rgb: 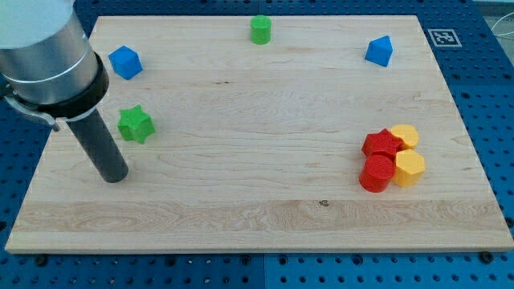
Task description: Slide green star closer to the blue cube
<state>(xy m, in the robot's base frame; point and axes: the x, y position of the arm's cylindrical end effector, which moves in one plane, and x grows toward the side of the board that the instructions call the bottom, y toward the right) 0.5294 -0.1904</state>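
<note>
The green star (pixel 135 124) lies on the wooden board at the view's left. The blue cube (pixel 125 62) sits above it, near the board's top left corner, a short gap apart. My tip (pixel 114 175) rests on the board just below and slightly left of the green star, not touching it. The dark rod rises from the tip up to the grey arm housing at the view's top left.
A green cylinder (pixel 260 30) stands at the top middle. A second blue block (pixel 379 51), wedge-like, lies at the top right. Two red blocks (pixel 377 159) and two yellow blocks (pixel 409 154) cluster at the right. The board's left edge (pixel 32 189) is near my tip.
</note>
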